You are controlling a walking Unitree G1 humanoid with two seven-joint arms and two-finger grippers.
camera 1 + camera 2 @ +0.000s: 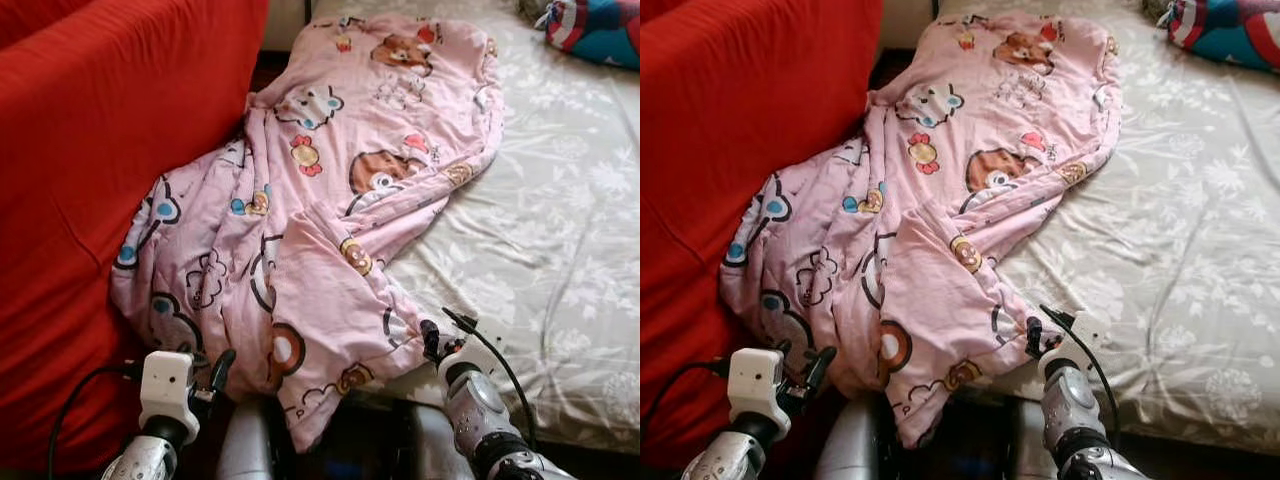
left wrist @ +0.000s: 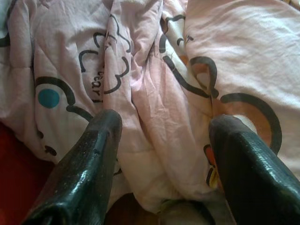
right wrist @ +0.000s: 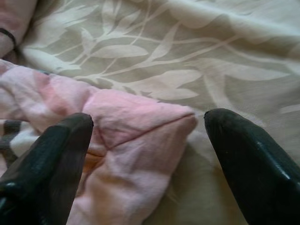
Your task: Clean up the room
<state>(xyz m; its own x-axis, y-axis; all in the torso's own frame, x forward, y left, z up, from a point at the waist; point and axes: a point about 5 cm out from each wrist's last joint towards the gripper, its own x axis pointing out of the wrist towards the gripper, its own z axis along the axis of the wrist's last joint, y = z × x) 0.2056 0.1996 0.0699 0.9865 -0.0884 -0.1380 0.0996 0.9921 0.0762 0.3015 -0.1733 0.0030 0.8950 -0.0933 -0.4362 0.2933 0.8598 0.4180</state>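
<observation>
Standing here by the bed, going left to right: there's a big red sofa (image 1: 90, 180) hard up against the left, and a pink cartoon-print blanket (image 1: 330, 200) slumped between it and the mattress (image 1: 570, 230). The blanket runs long from the far end of the bed down toward the robot, one side bunched against the sofa, the near end spilling over the bed edge between the two arms.

The left gripper (image 1: 215, 375) hovers by the sofa, above the crumpled near-left part of the blanket. From its wrist cam the fingers (image 2: 89, 164) are spread wide with folds of pink fabric lying straight ahead between them, not pinched yet as far as I can tell.

The right gripper (image 1: 435, 340) is down at the near-right corner (image 3: 154, 122), where the blanket ends on the grey leaf-print sheet (image 3: 187, 47). Fingers (image 3: 253, 154) apart there too, and the corner pokes right into the gap, with the blanket off toward the robot's left.

Honestly the right arm looks closer, but each is lined up on its own end of the near edge, so my guess is a two-handed grab to fold or lift it.

No bins or baskets around. Far right corner of the bed has something blue and red (image 1: 595, 30), maybe a pillow or toy, too cropped to call.
</observation>
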